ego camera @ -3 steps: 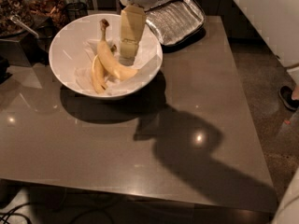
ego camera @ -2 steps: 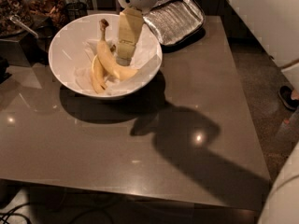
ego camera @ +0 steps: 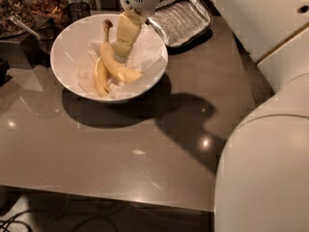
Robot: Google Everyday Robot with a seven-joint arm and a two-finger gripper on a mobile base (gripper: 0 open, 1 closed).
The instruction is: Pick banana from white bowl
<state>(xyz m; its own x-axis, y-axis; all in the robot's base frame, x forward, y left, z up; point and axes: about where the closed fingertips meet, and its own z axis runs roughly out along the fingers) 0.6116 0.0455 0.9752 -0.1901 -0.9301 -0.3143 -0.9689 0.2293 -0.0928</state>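
The pincer (ego camera: 120,56) hangs high over the bowl at the desk's far-left corner, its tip still above the banana; whether it is open or closed cannot be told from here. The desk (ego camera: 145,153) is a dark, glossy slab, and the arm's shadow falls across its middle. On it sits the white bowl (ego camera: 65,42), wide and round with sloping sides, lined with crumpled white paper. A foil tray (ego camera: 181,18) lies just beside it along the far edge. The banana (ego camera: 124,72) lies in the bowl, leaning on the paper with its long dark stem pointing toward the far rim. It is plump, yellow and gently curved. A shorter banana (ego camera: 100,80) curls just beside it, nearer the left side. As I judge it, the reach is still under way. The grasp and the lift out of the bowl remain.
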